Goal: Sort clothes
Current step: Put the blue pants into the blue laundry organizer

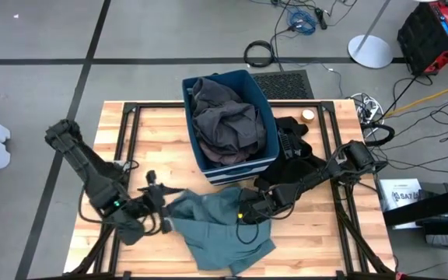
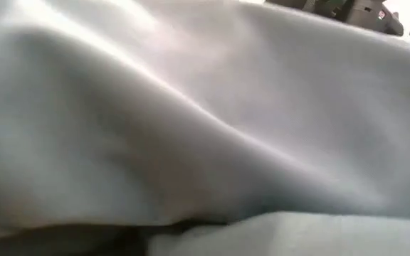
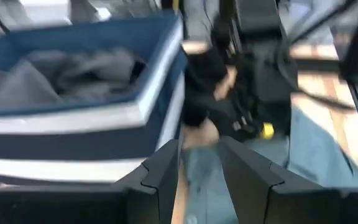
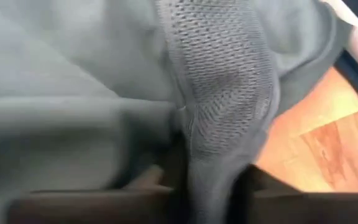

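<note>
Seen from above: grey-green garment [image 1: 222, 227] spread on the table [image 1: 317, 249], just in front of the navy bin [image 1: 264, 109] holding dark grey clothes [image 1: 225, 123]. Left end effector [image 1: 160, 208] at its edge, spread. Right end effector [image 1: 249, 210] pinching the fabric. Black garment [image 1: 292, 149] beside the bin.

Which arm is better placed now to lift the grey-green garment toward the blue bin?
Probably the right. The right gripper is on the grey-green garment, with fabric between its fingers in the right wrist view. The left gripper is open at the garment's edge, farther from the bin.
</note>
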